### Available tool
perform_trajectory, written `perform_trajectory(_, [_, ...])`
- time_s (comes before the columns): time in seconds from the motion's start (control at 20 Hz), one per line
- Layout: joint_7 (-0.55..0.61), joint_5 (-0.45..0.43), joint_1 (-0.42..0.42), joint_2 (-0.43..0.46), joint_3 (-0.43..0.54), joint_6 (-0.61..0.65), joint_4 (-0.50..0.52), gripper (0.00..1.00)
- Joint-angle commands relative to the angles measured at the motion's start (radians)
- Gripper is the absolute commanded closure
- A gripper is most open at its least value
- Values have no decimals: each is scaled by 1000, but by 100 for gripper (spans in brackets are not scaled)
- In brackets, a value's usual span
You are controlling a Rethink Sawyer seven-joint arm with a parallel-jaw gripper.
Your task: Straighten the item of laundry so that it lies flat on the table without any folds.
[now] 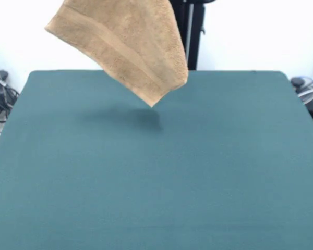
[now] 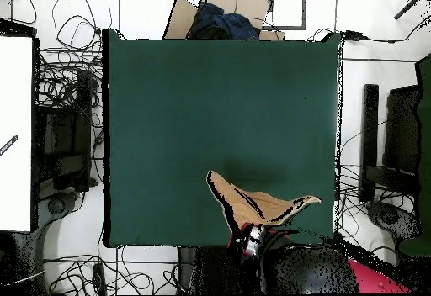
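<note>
The tan-orange towel [image 1: 125, 47] hangs in the air above the far part of the dark green table [image 1: 156, 182]. Its lowest corner points down and is clear of the surface, with a shadow beneath it. Its top runs out of the front view, so the hold is hidden there. In the overhead view the towel [image 2: 257, 202] shows as a narrow draped shape near the table's [image 2: 219, 99] robot-side edge. My gripper [image 2: 251, 235] sits just above it at the end of the red and black arm, shut on the towel's upper edge.
The black pedestal [image 1: 190, 31] stands behind the table. A cardboard box with dark blue cloth [image 2: 220, 19] lies past the table's opposite edge. Cables [image 2: 71, 99] and dark equipment [image 2: 396, 141] line both sides. A white panel [image 2: 15, 133] stands at the left.
</note>
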Motion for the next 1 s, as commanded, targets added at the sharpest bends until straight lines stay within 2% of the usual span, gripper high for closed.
perform_trajectory(0.05, [-295,-25,-37,53,14,-31,4,100])
perform_trajectory(0.6, [-344,-42,-105,147,55,-98,-16,100])
perform_trajectory(0.9, [-344,-69,-105,183,68,-124,-36,100])
perform_trajectory(1.0, [-311,-89,-87,212,80,-151,-46,100])
